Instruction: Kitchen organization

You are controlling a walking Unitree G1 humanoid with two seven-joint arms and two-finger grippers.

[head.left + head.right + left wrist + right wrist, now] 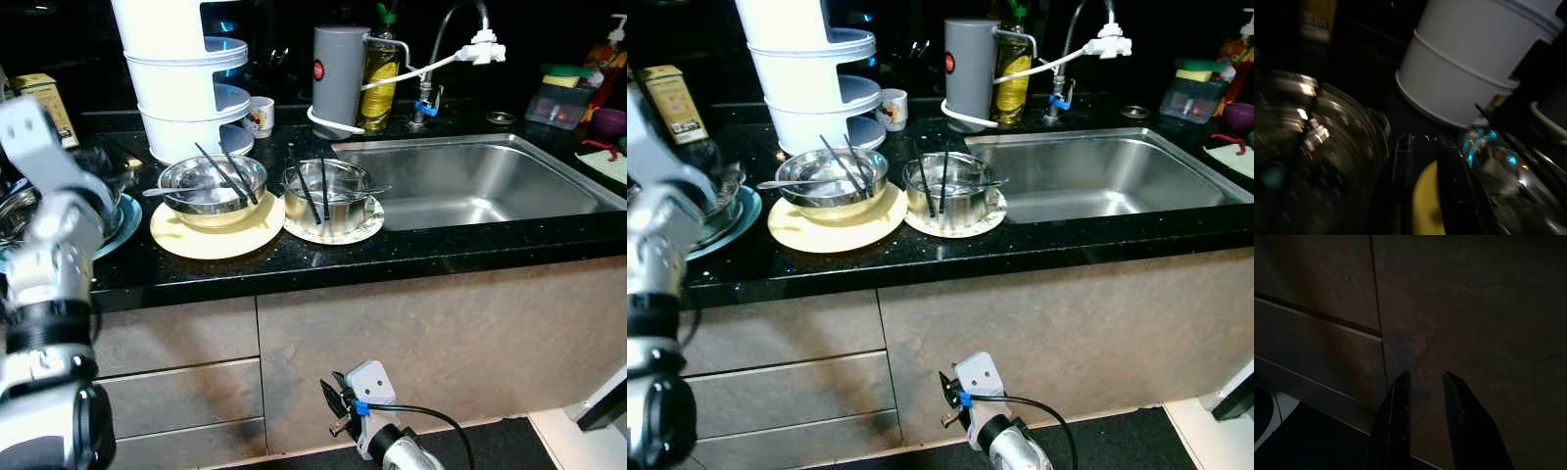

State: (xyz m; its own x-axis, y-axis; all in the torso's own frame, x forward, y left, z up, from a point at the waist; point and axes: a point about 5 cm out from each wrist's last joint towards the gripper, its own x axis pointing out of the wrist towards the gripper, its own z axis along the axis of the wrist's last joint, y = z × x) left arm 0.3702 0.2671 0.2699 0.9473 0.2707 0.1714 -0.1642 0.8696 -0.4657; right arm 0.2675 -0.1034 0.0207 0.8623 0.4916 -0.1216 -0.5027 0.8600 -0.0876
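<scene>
A steel bowl (214,183) holding black chopsticks and a spoon sits on a yellow plate (196,241). Beside it a second steel bowl (328,192) with chopsticks rests on a white patterned plate (364,227). My left arm (54,245) is raised at the counter's left end. Its gripper (1422,142) hovers open over the yellow plate's edge (1425,205), between a steel pot (1312,161) and the steel bowl (1508,171), holding nothing. My right gripper (1425,377) hangs open low before the cabinet front (338,401).
The sink (470,181) lies to the right of the bowls. A white tiered container (181,78), a cup (260,116), a grey kettle (338,78) and an oil bottle (380,73) stand behind. A blue plate (125,223) carries the pot at far left.
</scene>
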